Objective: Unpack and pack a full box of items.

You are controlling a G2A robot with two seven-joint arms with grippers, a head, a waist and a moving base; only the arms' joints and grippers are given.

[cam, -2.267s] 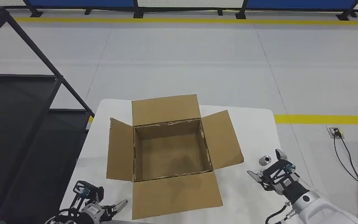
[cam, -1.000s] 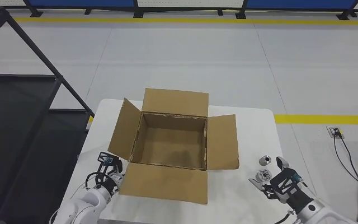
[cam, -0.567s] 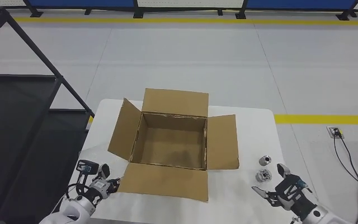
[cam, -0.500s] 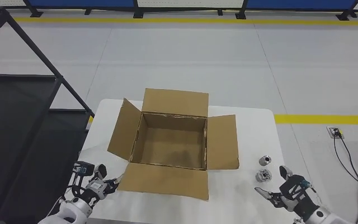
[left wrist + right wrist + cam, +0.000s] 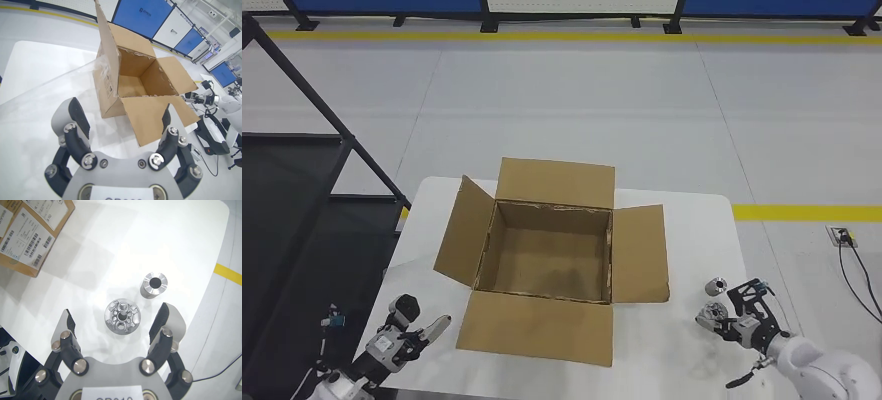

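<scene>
An open cardboard box (image 5: 542, 262) stands mid-table with its four flaps spread; its inside (image 5: 132, 83) holds nothing. A ribbed metal disc (image 5: 122, 318) lies on the white table right of the box, and a short metal cylinder (image 5: 155, 285) stands just beyond it. My right gripper (image 5: 115, 317) hovers open over the disc, one finger on each side of it. In the top view the disc (image 5: 704, 320) and the cylinder (image 5: 715, 288) sit beside this gripper (image 5: 732, 312). My left gripper (image 5: 121, 111) is open and holds nothing, near the table's front left corner (image 5: 422, 322), short of the box's near flap.
A clear film strip (image 5: 62, 77) runs from the box's left corner across the table. Labels cover the outside of the right flap (image 5: 28, 234). The table's right edge (image 5: 739, 262) is close to the metal parts. A black frame (image 5: 322, 120) stands at the left.
The box was turned and shifted before one second ago. My left gripper rose near the front left corner. My right gripper swung in over the disc.
</scene>
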